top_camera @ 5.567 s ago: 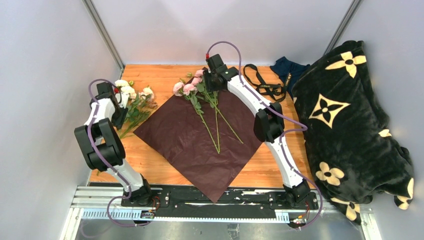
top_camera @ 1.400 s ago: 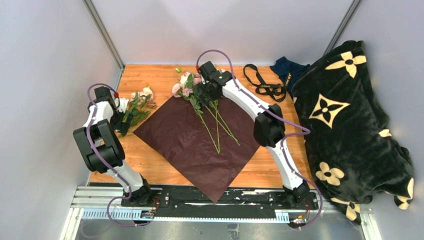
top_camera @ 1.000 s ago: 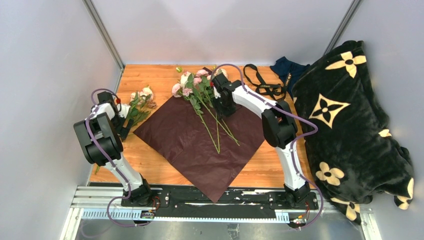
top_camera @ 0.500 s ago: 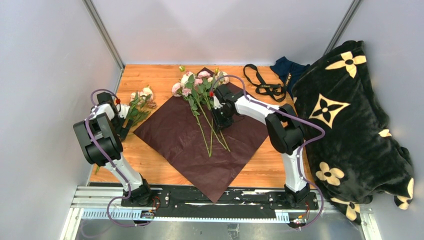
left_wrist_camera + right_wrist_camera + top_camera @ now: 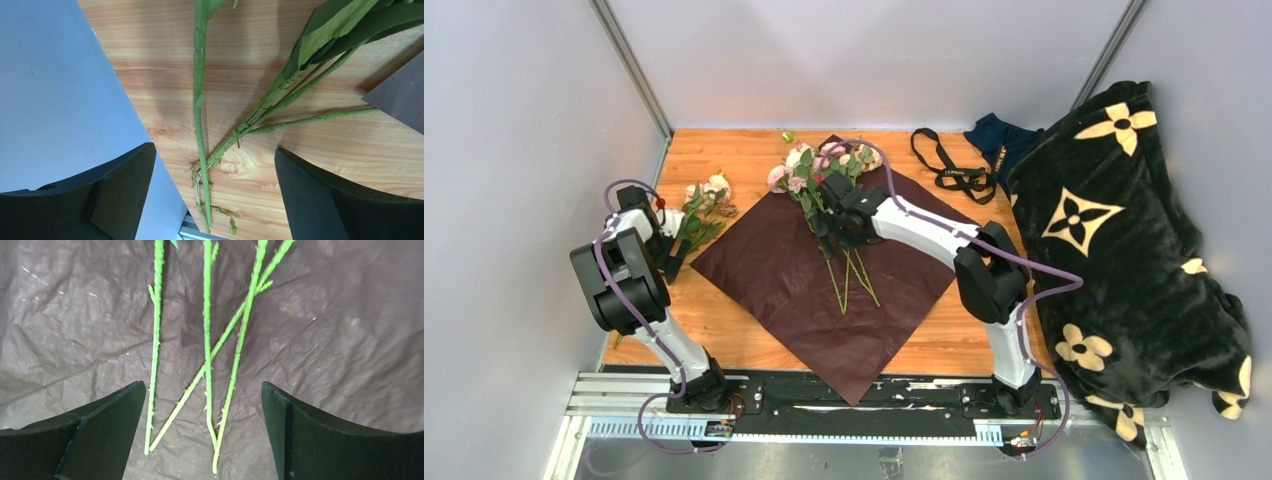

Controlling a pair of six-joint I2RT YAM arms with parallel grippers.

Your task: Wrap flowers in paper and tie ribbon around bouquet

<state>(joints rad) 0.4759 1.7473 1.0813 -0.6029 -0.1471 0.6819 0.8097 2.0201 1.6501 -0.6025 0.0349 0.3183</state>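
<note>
Right gripper (image 5: pixel 202 390) hanging wide open over flowers (image 5: pixel 809 170) lying on paper (image 5: pixel 774 270) — left gripper (image 5: pixel 214 150) gaping too, over second bunch (image 5: pixel 699 205) on worktop (image 5: pixel 724 150), left.

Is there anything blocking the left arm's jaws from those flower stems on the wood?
Nothing visible does. The left gripper hangs with jaws open on either side of the stems, which lie on the table.

Flowered black blanket (image 5: pixel 1124 250) beside navy cloth (image 5: pixel 1001 141)
</note>
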